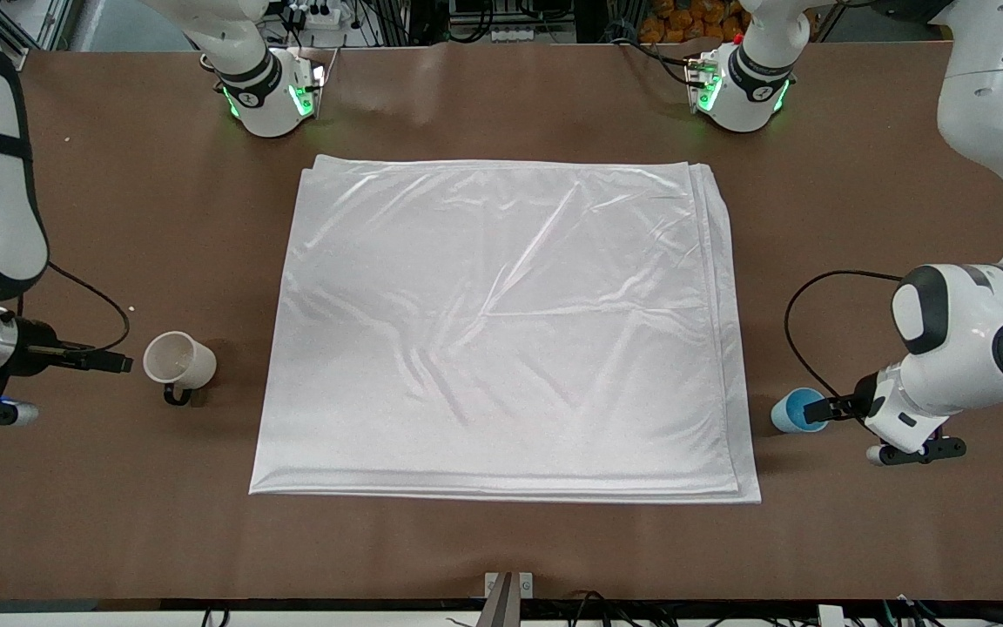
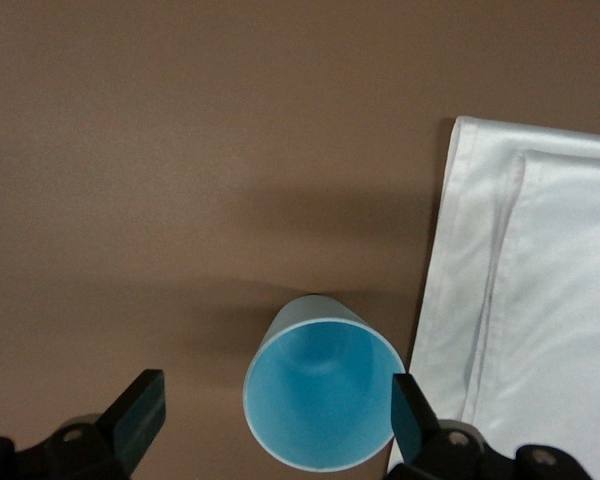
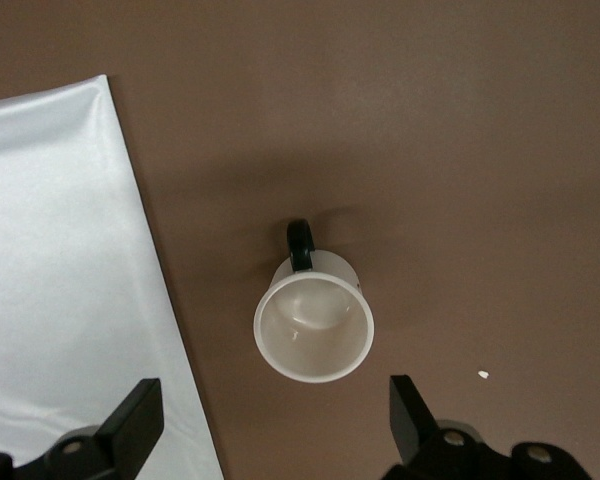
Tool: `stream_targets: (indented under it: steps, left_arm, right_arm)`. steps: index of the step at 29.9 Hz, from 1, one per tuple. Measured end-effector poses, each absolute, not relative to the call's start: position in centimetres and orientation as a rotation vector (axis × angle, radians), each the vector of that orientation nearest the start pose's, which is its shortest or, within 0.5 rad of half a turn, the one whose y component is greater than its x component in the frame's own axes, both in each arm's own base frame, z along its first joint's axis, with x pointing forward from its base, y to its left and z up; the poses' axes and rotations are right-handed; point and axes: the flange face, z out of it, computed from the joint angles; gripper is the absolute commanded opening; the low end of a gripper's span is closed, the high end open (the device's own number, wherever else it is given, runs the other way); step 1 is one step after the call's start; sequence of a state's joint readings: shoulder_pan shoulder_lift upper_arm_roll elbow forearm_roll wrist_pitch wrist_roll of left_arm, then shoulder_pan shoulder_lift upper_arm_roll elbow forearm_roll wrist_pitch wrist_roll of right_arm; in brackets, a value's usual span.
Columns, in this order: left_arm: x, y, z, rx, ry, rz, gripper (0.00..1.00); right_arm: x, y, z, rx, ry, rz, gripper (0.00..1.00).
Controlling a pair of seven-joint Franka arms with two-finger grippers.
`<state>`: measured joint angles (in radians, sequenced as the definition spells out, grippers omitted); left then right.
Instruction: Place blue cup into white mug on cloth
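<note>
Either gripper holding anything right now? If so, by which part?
Nothing is held. The left gripper is open above the blue cup without closing on it; the right gripper is open by the white mug. Both stand on bare table.

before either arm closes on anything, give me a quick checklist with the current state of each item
1. Blue cup upright on the bare table, off the cloth: ok.
2. Left gripper open and above the blue cup: ok.
3. White mug upright, mouth up, nothing inside: ok.
4. Right gripper open and above the white mug: ok, but in the right wrist view the mug sits ahead of the fingers, not between them.
5. White mug on the cloth: not ok, it stands on bare table toward the right arm's end.
6. Cloth lying flat: ok, only slight wrinkles.
</note>
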<state>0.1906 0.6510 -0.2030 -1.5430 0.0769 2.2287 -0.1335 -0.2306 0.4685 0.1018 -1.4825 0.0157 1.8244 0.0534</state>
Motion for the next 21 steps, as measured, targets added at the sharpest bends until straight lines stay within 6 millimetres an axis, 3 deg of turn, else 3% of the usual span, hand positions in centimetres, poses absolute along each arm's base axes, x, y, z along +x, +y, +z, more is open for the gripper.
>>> stream_targets:
  steps: [5,9,21]
  left_arm:
    - [70.9,2.0,26.8,-3.2,-0.201,-0.058,1.0]
    - [70.8,2.1,26.2,-3.202,-0.204,-0.045,1.0]
    - [70.6,3.3,25.0,-3.2,-0.23,-0.031,1.0]
  right_arm:
    - [68.2,-11.2,35.6,-3.042,0.334,0.198,1.0]
    - [68.8,-11.2,33.3,-3.035,0.335,0.208,1.0]
    - [69.5,-10.5,30.5,-3.027,0.328,0.21,1.0]
